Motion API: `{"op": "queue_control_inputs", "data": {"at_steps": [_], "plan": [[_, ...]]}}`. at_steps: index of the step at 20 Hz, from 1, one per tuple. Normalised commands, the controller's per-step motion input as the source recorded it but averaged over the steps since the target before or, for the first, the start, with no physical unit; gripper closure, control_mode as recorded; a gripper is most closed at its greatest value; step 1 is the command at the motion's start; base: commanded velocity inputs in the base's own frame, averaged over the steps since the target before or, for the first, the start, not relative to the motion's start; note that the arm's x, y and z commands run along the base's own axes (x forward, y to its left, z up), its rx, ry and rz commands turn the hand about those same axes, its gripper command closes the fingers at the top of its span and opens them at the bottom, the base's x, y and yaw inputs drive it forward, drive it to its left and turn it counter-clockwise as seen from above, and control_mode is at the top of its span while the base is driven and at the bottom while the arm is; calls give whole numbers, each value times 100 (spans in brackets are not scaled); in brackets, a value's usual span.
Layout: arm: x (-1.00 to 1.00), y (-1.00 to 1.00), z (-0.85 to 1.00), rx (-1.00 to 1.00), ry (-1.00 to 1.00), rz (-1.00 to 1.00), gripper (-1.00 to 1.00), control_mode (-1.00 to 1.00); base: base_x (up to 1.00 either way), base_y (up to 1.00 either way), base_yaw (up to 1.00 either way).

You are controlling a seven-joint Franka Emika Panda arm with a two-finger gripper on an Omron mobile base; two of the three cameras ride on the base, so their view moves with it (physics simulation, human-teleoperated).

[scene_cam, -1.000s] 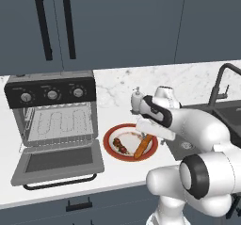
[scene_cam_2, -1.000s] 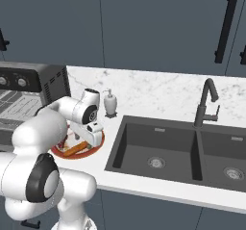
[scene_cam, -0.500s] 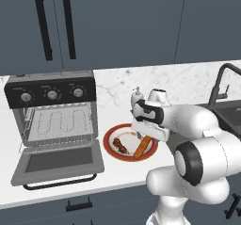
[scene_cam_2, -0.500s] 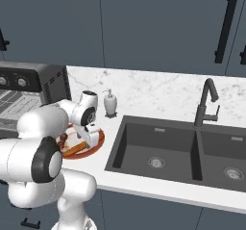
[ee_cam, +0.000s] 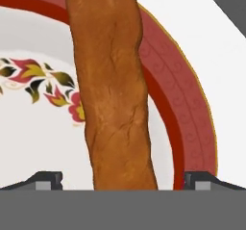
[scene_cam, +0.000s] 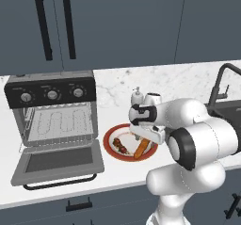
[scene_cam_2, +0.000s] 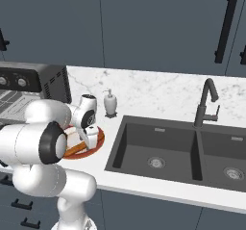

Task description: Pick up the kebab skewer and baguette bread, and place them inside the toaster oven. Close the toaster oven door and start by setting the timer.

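Observation:
The orange-brown baguette bread point(scene_cam: 140, 149) lies on a red-rimmed plate point(scene_cam: 109, 141), with the kebab skewer point(scene_cam: 121, 146) beside it to the left. My gripper point(scene_cam: 145, 139) hangs low over the plate, right above the loaf. In the hand view the baguette bread point(ee_cam: 115, 94) runs lengthwise between the two fingertips point(ee_cam: 48, 181) of my gripper point(ee_cam: 122, 182), which is open and astride the loaf without gripping it. The toaster oven point(scene_cam: 52, 94) stands to the left, its door point(scene_cam: 59, 160) dropped open and the wire rack showing.
A soap dispenser point(scene_cam_2: 110, 103) stands just behind the plate point(scene_cam_2: 98, 140). To the right are a dark double sink point(scene_cam_2: 158, 147) and a black faucet point(scene_cam_2: 205, 104). Dark cabinets hang above the marble counter.
The hand has swung left and come down over the plate, ending with its fingers on either side of the baguette. The jaws stayed open. The food has not moved.

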Motion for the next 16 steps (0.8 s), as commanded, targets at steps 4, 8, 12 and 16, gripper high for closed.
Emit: {"op": "queue_control_inputs", "data": {"at_steps": [4,8,12,16], "plan": [[0,0,-14,-2,0,-8,-100,-100,0,0,0],[0,0,-10,-1,0,-6,100,-100,0,0,0],[0,1,-5,0,1,-4,100,-100,0,0,0],[-15,0,25,0,0,0,100,-100,0,0,0]]}}
